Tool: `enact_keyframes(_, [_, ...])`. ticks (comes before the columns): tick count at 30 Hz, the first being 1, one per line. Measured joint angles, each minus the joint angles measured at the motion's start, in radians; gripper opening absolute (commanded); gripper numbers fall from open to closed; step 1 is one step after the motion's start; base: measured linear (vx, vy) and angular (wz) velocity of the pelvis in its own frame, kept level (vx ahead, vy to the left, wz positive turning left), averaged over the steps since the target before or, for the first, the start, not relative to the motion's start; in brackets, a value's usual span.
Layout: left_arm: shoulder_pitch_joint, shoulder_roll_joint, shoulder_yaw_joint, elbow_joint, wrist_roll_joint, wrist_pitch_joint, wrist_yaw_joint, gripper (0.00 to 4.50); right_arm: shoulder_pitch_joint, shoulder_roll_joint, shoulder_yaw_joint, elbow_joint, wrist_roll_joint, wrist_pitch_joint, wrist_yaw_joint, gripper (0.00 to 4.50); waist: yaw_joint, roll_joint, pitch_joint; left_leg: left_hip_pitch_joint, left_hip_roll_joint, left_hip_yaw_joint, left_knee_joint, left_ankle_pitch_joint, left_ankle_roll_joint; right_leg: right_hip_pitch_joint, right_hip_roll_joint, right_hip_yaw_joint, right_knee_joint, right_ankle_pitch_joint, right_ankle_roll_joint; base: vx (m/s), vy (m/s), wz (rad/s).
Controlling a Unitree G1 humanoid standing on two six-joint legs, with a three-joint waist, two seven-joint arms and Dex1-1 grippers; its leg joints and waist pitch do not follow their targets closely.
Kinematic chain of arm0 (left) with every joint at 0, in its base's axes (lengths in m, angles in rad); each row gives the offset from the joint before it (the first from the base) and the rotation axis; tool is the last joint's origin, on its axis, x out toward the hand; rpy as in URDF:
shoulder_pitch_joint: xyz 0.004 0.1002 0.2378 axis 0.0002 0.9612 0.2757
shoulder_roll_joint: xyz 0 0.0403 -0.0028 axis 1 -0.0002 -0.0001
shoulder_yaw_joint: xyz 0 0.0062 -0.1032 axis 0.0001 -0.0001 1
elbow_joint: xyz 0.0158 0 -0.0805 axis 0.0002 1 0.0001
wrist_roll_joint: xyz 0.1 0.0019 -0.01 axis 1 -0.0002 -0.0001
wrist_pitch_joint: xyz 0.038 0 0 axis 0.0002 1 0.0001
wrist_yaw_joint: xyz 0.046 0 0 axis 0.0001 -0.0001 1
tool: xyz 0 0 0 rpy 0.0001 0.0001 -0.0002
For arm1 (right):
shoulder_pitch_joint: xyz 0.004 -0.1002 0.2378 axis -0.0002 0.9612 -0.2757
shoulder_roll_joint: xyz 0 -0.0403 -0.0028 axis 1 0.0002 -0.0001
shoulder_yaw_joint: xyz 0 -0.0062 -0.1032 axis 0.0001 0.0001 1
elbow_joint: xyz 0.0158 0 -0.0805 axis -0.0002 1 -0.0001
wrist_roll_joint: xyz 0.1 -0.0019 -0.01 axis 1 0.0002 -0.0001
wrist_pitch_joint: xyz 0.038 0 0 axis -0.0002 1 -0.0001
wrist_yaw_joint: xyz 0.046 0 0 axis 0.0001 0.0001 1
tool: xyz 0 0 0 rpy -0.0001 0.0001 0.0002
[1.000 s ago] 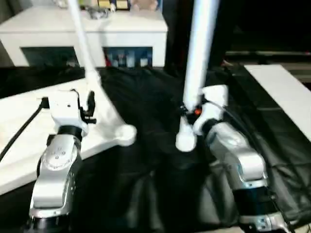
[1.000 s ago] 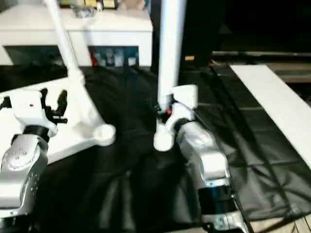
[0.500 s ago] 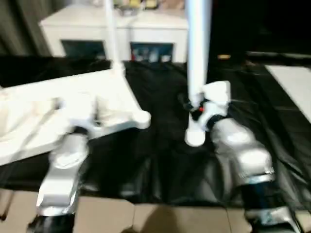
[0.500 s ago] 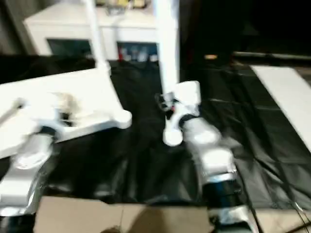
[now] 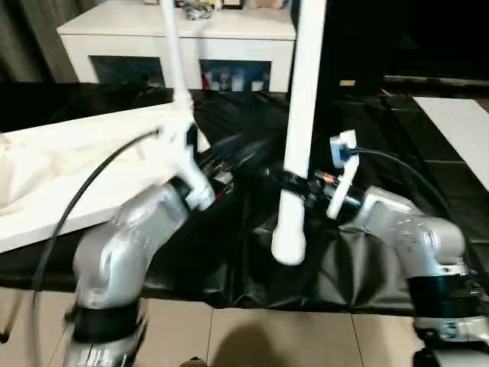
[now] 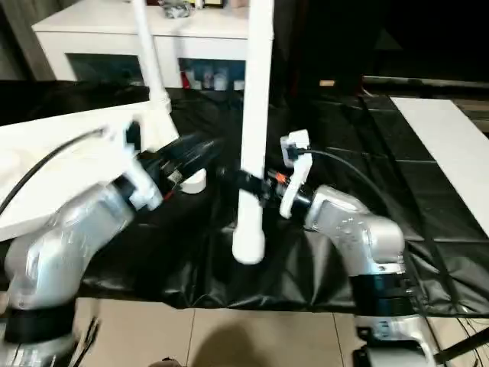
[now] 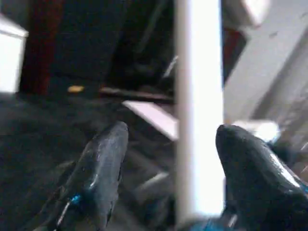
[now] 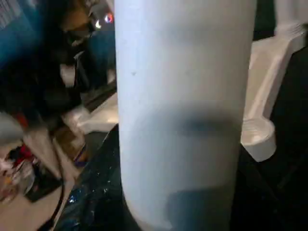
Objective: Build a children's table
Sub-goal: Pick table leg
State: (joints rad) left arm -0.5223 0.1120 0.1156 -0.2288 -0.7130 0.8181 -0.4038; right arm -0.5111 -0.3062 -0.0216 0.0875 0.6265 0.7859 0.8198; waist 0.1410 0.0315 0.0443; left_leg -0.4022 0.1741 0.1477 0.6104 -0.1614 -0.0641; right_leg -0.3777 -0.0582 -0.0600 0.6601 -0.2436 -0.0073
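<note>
Gripping a loose white leg [image 5: 300,130] upright, my right hand [image 5: 299,183] is clamped on it low down, with the rounded end hanging just above the black cloth [image 5: 397,138]. My left hand [image 7: 168,163] reaches across from the left with its two black fingers [image 7: 98,168] spread wide, still short of that same leg, not closed on it. At left lies the upturned top [image 5: 69,176], its near right corner socket [image 6: 194,181] bare, and another leg [image 5: 174,57] stands up from its far right corner. Beyond it, at the far side, sits a white cabinet [image 5: 179,38] with dark glass doors. A white board [image 5: 458,130] lies at far right on the cloth.
</note>
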Motion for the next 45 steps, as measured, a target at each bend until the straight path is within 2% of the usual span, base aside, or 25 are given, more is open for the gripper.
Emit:
enact_keyframes(4, [-0.053, 0.009, 0.031, 0.029, -0.105, 0.095, -0.036, 3.93, 0.0, -0.034, 0.061, -0.017, -0.014, 0.003, 0.037, 1.75, 0.001, -0.001, 0.0, -0.003, 0.0, 0.003, -0.001, -0.001, 0.002, 0.0, 0.0, 0.001, -0.009, 0.004, 0.003, 0.0, 0.0, 0.0])
enact_keyframes(6, [-0.067, 0.009, 0.031, 0.036, -0.128, 0.127, -0.049, 4.06, 0.0, -0.034, 0.08, -0.03, -0.018, 0.008, 0.043, 1.75, 0.001, -0.001, 0.0, -0.005, 0.0, 0.004, -0.002, -0.002, 0.003, -0.001, 0.0, 0.002, -0.013, 0.005, 0.004, 0.0, 0.0, 0.0])
enact_keyframes(11, [-0.067, 0.01, 0.014, 0.06, -0.13, 0.145, -0.065, 4.41, 0.0, -0.058, 0.109, -0.041, -0.045, 0.009, 0.063, 1.75, 0.003, -0.001, 0.0, -0.006, 0.0, 0.004, -0.003, -0.002, 0.003, -0.002, 0.0, 0.002, -0.013, 0.005, 0.004, 0.0, 0.0, 0.0])
enact_keyframes(15, [-0.067, -0.006, -0.056, 0.098, -0.088, 0.148, -0.048, 4.47, -0.004, -0.057, 0.152, -0.06, -0.05, 0.009, 0.073, 1.75, 0.003, -0.001, 0.0, -0.005, 0.0, 0.005, -0.003, -0.001, 0.003, -0.002, 0.0, 0.002, -0.013, 0.006, 0.005, 0.0, 0.0, 0.0])
enact_keyframes(16, [-0.068, -0.013, -0.053, 0.102, -0.093, 0.149, -0.044, 4.21, -0.004, -0.057, 0.152, -0.067, -0.049, 0.009, 0.074, 1.75, 0.003, -0.001, 0.0, -0.005, 0.0, 0.005, -0.003, -0.001, 0.003, -0.002, 0.0, 0.002, -0.013, 0.006, 0.005, 0.0, 0.0, 0.0])
enact_keyframes(21, [-0.091, -0.024, -0.016, 0.129, -0.115, 0.155, -0.026, 3.86, -0.008, -0.061, 0.152, -0.087, -0.044, 0.009, 0.106, 1.75, 0.002, -0.001, 0.0, -0.004, 0.0, 0.005, -0.003, -0.001, 0.003, -0.001, 0.0, 0.002, -0.013, 0.006, 0.005, 0.0, 0.0, 0.0])
enact_keyframes(28, [-0.097, -0.025, -0.01, 0.136, -0.119, 0.158, -0.023, 3.25, -0.008, -0.062, 0.169, -0.088, -0.042, 0.01, 0.117, 1.75, 0.003, 0.0, 0.0, -0.004, 0.0, 0.005, -0.003, -0.001, 0.003, -0.001, 0.0, 0.002, -0.013, 0.006, 0.005, 0.0, 0.0, 0.0])
enact_keyframes(30, [-0.098, -0.034, 0.014, 0.137, -0.141, 0.164, -0.006, 3.17, -0.008, -0.062, 0.169, -0.088, -0.04, 0.011, 0.117, 1.75, 0.003, -0.001, 0.0, -0.004, 0.0, 0.005, -0.003, -0.001, 0.003, -0.001, 0.0, 0.002, -0.013, 0.006, 0.005, 0.0, 0.0, 0.0])
enact_keyframes(33, [-0.106, -0.041, 0.041, 0.146, -0.155, 0.164, 0.014, 2.81, -0.008, -0.061, 0.168, -0.088, -0.035, 0.018, 0.117, 1.75, 0.003, -0.001, 0.0, -0.004, 0.0, 0.005, -0.003, -0.001, 0.003, -0.001, 0.0, 0.002, -0.013, 0.006, 0.005, 0.0, 0.0, 0.0])
enact_keyframes(45, [-0.111, -0.045, 0.051, 0.149, -0.176, 0.168, 0.046, 1.91, -0.012, -0.059, 0.164, -0.086, -0.033, 0.032, 0.112, 1.75, 0.003, -0.001, 0.0, -0.004, 0.0, 0.005, -0.003, -0.001, 0.003, -0.001, 0.0, 0.003, -0.013, 0.006, 0.005, 0.0, 0.0, 0.0])
